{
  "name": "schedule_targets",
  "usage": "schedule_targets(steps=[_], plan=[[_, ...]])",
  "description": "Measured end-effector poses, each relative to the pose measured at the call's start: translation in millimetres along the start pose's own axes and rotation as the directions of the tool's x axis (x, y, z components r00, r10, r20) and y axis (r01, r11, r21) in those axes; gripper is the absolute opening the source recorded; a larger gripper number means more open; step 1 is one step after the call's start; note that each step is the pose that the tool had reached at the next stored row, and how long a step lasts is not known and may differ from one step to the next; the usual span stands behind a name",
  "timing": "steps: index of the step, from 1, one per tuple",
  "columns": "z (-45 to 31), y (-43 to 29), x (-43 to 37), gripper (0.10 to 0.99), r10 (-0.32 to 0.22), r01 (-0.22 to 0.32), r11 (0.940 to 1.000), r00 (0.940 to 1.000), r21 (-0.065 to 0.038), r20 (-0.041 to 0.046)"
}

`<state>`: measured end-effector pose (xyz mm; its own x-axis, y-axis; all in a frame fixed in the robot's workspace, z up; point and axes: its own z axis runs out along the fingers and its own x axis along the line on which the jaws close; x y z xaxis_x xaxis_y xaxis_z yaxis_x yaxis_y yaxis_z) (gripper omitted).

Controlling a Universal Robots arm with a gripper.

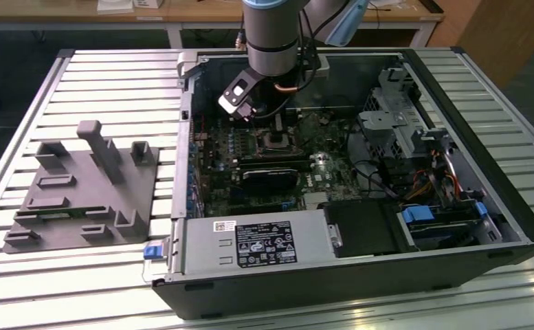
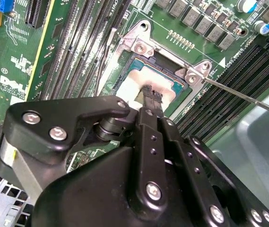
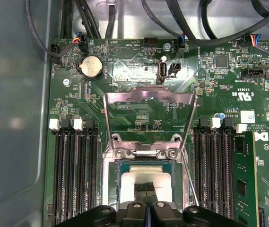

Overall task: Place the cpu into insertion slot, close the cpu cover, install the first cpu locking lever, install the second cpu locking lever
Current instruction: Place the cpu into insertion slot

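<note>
The cpu (image 3: pixel 130 180) lies flat in the insertion slot (image 3: pixel 110 182), its pale face also showing in the second wrist view (image 2: pixel 155 76) inside the metal rim (image 2: pixel 123 56). The cpu cover (image 3: pixel 109 118), a silvery frame with a square window, stands swung up and open behind the slot. My gripper (image 3: pixel 146 186) (image 2: pixel 149 91) hangs right over the cpu's face with its black fingers pressed together, tips at or just above the chip. In the exterior view the gripper (image 1: pixel 256 117) hovers above the slot (image 1: pixel 275 141) inside the open computer case.
Long black memory slots (image 3: pixel 74 175) (image 3: pixel 213 175) flank the socket on both sides. A thin metal locking lever (image 2: pixel 247 98) (image 3: pixel 188 172) sticks out beside the socket. Cables (image 3: pixel 205 28) run along the case wall. A grey fixture (image 1: pixel 83 189) sits on the slatted table at the exterior view's left.
</note>
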<state>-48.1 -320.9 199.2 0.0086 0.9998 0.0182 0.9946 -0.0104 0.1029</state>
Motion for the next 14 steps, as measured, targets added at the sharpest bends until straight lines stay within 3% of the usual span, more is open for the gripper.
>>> schedule_targets(steps=[14], plan=[[-0.4,0.1,-1.3,0.106,0.053,-0.053,0.9986,0.9986,-0.001,0.0058]])
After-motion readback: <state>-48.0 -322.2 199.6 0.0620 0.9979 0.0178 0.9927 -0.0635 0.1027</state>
